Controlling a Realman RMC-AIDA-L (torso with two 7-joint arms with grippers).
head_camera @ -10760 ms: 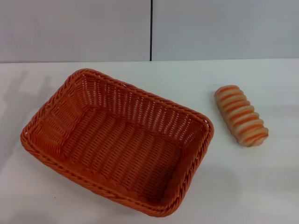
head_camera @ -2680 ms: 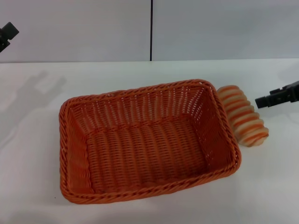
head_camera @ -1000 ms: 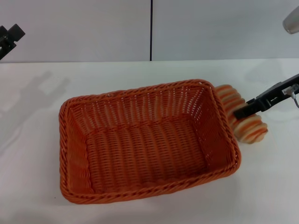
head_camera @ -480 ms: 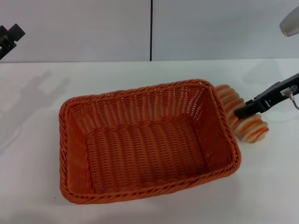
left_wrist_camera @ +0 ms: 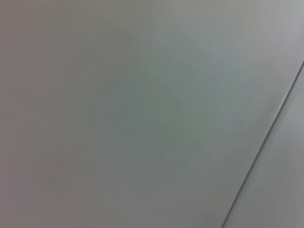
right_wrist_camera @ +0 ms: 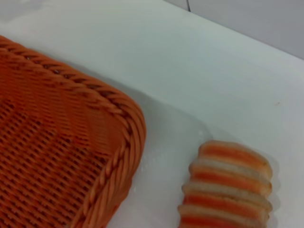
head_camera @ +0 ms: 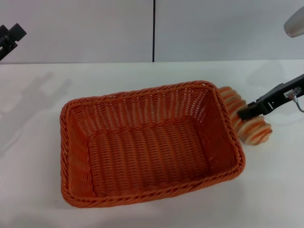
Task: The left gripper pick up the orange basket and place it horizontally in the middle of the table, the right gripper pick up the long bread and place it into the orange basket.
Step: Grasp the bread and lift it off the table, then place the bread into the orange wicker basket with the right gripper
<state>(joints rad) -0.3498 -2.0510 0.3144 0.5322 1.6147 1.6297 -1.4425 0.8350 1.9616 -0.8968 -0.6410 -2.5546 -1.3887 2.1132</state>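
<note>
The orange basket (head_camera: pixel 142 91) lies lengthwise across the middle of the white table (head_camera: pixel 38 142) with nothing in it. The long bread (head_camera: pixel 256 133), cream with orange stripes, rests on the table just off the basket's right end. My right gripper (head_camera: pixel 249 113) reaches in from the right and lies across the middle of the bread, hiding part of it. The right wrist view shows the basket's corner (right_wrist_camera: pixel 57 142) and the bread (right_wrist_camera: pixel 228 185) beside it. My left gripper (head_camera: pixel 10 35) is raised at the far left edge, away from the basket.
A grey wall with a dark vertical seam (head_camera: pixel 153 31) stands behind the table. The left wrist view shows only that wall. Bare tabletop lies to the left of the basket and in front of the bread.
The basket was turned lengthwise and moved to the middle, and the left arm withdrew. The right gripper came in from the right onto the bread and has barely moved in the last second.
</note>
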